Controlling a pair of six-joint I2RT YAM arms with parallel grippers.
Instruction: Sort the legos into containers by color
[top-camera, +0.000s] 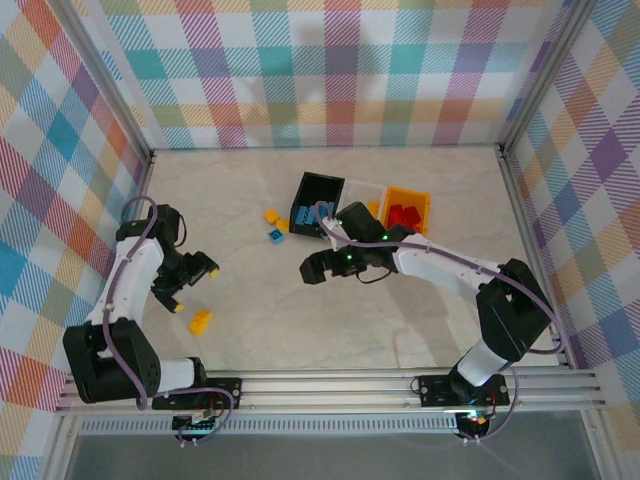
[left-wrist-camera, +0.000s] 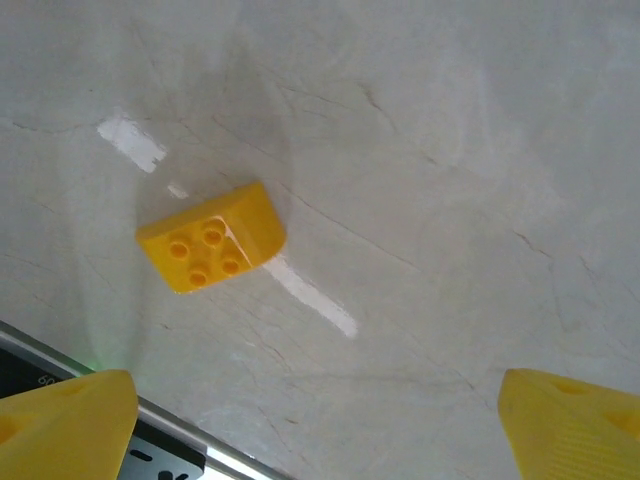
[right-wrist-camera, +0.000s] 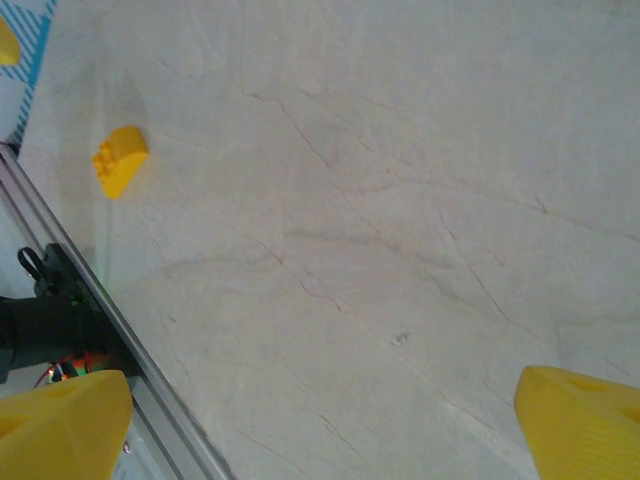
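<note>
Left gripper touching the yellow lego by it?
Apart. Left wrist view: bare table separates the yellow lego from both fingertips of the open left gripper.

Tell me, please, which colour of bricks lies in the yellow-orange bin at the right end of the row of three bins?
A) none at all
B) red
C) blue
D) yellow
B: in the top view the yellow-orange bin holds several red bricks, and no other colour shows inside it.
</note>
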